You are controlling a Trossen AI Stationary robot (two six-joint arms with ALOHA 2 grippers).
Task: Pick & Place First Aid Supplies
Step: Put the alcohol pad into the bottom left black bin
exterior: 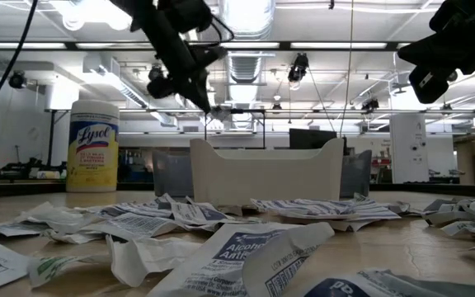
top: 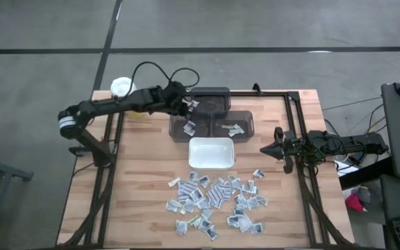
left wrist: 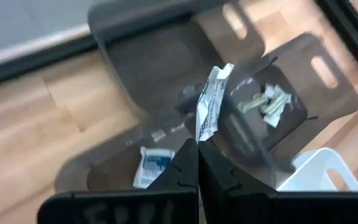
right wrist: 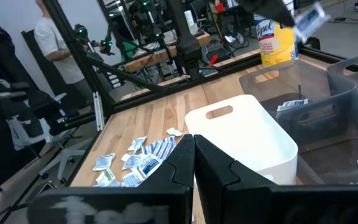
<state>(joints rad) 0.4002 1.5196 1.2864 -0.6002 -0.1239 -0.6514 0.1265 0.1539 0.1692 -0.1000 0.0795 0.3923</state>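
- One sealed packet pinched at its lower end in the left gripper, long axis running straight out from the fingertips, hanging over the grey bins.
- Bin below already holds a packet.
- Remaining packets scattered on the desk, near side of the white tray.
- Right gripper shut, empty, beside the tray, nearer the pile.
- Lysol canister at the desk's far corner.
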